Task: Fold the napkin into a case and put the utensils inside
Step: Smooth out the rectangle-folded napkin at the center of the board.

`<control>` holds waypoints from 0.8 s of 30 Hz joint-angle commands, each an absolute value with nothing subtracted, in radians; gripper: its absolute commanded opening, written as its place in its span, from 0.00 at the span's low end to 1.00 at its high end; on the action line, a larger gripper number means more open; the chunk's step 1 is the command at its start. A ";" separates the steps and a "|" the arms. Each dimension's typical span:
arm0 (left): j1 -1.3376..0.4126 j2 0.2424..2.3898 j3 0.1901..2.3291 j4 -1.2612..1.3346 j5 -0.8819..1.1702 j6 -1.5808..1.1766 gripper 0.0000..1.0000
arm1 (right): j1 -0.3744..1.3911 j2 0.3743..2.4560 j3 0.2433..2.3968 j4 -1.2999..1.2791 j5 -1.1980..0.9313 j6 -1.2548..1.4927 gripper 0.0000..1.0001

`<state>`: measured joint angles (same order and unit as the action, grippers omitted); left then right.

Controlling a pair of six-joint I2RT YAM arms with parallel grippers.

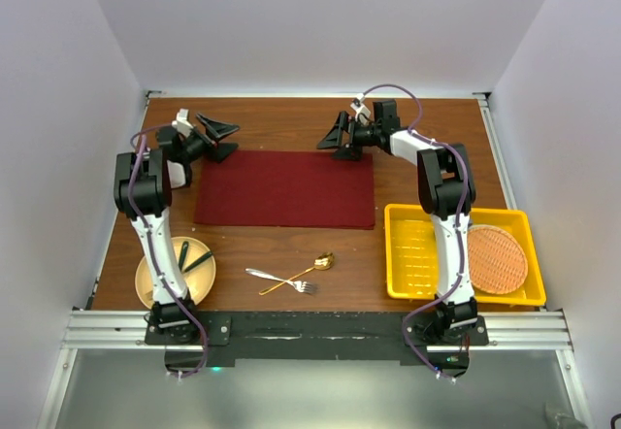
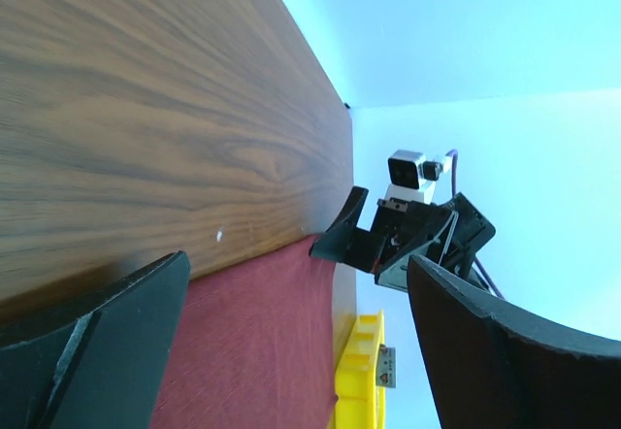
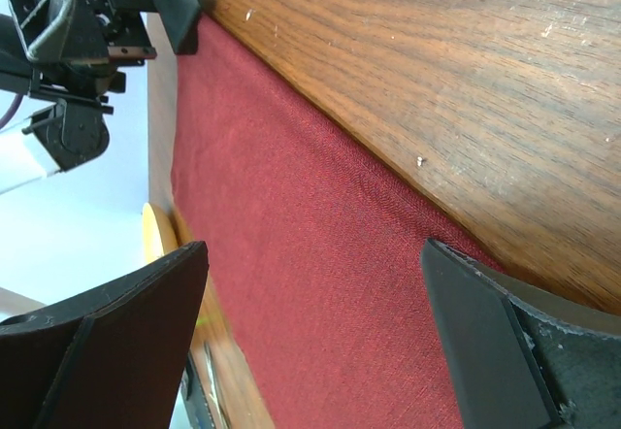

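From above, the napkin (image 1: 284, 188) lies flat and folded in the middle of the table (image 1: 427, 128), a wide rectangle. The left gripper (image 1: 229, 138) is at its far left corner and the right gripper (image 1: 335, 147) at its far right corner, both spread and holding nothing. The fork (image 1: 267, 276) and spoon (image 1: 323, 261) lie crossed near the front edge, apart from the napkin.

The left wrist view shows fingers (image 2: 107, 342) wide apart over the napkin's far edge.

The right wrist view shows the same, fingers (image 3: 116, 342) parted above the cloth's edge.

Top view high, looking down on table (image 1: 291, 118); wrist views low, facing each other across napkin (image 1: 285, 188).
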<state>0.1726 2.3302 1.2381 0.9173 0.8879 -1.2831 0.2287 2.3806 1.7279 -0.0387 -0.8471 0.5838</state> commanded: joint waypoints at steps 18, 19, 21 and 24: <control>0.103 1.834 1.437 -0.382 0.502 0.122 0.81 | 0.219 2.203 1.750 0.003 -0.755 0.484 0.96; 0.085 1.801 1.389 -0.374 0.494 0.138 0.75 | 0.219 2.192 1.747 -0.036 -0.747 0.465 0.96; 0.028 1.731 1.277 -0.365 0.483 0.153 0.40 | 0.222 2.174 1.749 -0.092 -0.720 0.378 0.93; -0.031 1.712 1.215 -0.414 0.474 0.164 0.09 | 0.230 2.152 1.759 -0.231 -0.672 0.241 0.86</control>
